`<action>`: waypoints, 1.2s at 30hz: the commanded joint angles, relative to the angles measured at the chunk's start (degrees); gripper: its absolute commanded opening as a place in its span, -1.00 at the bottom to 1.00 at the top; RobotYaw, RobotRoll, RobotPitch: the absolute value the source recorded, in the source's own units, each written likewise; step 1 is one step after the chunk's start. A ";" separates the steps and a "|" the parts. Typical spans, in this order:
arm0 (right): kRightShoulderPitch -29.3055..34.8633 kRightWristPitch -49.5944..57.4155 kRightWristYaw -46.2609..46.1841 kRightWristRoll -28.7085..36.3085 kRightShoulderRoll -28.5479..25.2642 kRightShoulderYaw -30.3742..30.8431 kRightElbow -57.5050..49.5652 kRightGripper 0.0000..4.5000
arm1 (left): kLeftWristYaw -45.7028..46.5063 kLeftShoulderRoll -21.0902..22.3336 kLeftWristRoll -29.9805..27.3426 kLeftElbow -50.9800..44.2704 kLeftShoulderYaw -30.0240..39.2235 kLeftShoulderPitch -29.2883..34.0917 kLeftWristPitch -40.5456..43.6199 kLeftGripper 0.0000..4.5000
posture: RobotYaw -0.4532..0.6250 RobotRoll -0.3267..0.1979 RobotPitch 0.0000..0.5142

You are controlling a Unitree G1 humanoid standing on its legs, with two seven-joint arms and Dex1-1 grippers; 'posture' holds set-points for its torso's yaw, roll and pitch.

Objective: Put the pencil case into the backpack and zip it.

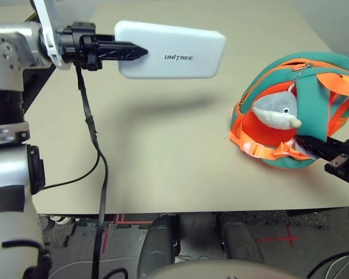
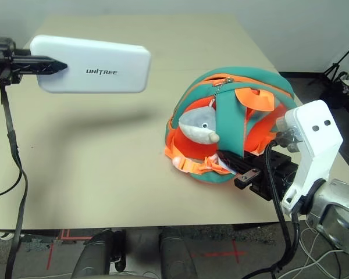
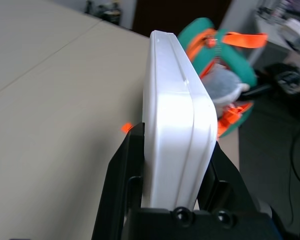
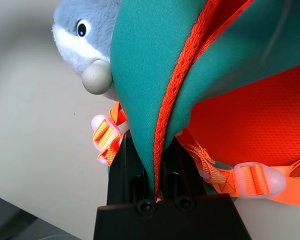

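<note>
Overhead: table (image 1: 163, 174) w/ backpack (image 1: 314, 81) resting at your right, teal edge pinched in your right gripper (image 4: 157, 172); pencil case (image 1: 171, 49) held aloft above table, clamped at one end by your left gripper (image 1: 134, 52).

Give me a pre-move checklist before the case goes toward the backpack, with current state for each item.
1. Left gripper shut on the pencil case: ok, one finger on each flat face in the left wrist view.
2. Case clear of the table: ok, held in the air, shadow beneath it.
3. Right gripper shut on the backpack: ok, pinching a teal, orange-edged flap at the near edge.
4. Opening wide enough for the case: cannot tell, orange lining shows but the gap's width is unclear.
5. Plush dolphin out of the way: not ok, it lies across the front.
6. Zipper pull position: cannot tell.
</note>
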 commanded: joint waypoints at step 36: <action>-7.34 0.40 -1.08 -4.84 2.48 8.18 -0.02 -0.93 | -8.51 -9.67 6.56 17.51 -11.77 -10.74 -18.13 -0.37 | -0.65 0.25 -0.54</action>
